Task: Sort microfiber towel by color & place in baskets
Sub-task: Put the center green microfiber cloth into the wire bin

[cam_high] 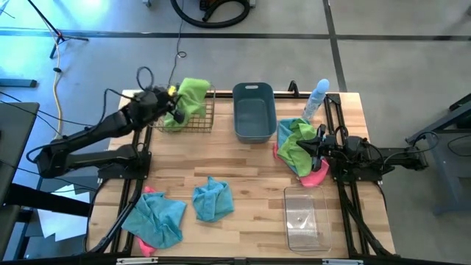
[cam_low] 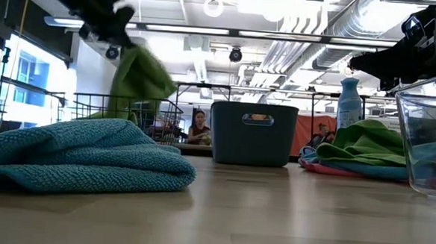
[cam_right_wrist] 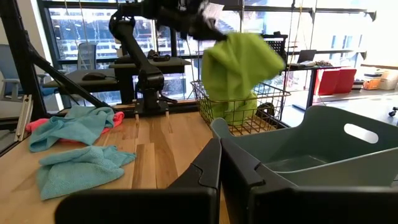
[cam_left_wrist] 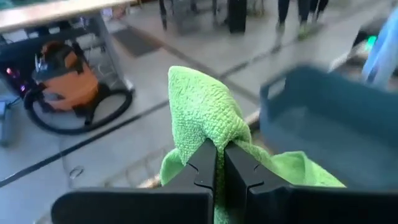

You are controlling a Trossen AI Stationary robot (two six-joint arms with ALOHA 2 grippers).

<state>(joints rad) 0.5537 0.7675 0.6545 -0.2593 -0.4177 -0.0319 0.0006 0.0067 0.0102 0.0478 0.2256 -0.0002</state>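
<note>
My left gripper [cam_high: 174, 103] is shut on a lime green towel [cam_high: 194, 94] above the copper wire basket [cam_high: 197, 122] at the table's far left. More lime green cloth [cam_right_wrist: 235, 109] lies inside the basket. My right gripper [cam_high: 318, 144] is shut and touches nothing. It hovers raised over a heap of green, blue and pink towels [cam_high: 296, 147] at the table's right. The slate-blue tub [cam_high: 254, 112] stands at the far middle and the clear bin [cam_high: 305, 216] at the near right. Two blue towels [cam_high: 213, 199] [cam_high: 157, 216] lie near the front, the left one on a pink towel [cam_high: 152, 193]. My left gripper pinches a bunched fold of the lime green towel [cam_left_wrist: 208, 127] between its two fingers [cam_left_wrist: 202, 165]. Cloth stands out past the fingertips and on both sides. The towel [cam_low: 138, 80] hangs below the gripper over the wire basket. I cannot tell whether its lower end touches the cloth inside.
A pale blue spray bottle [cam_high: 316, 98] stands at the far right beside the tub. Dark arm frames run along both table sides. Bare wood [cam_high: 250, 165] lies in the table's middle. People sit in the room behind the table [cam_low: 198, 127].
</note>
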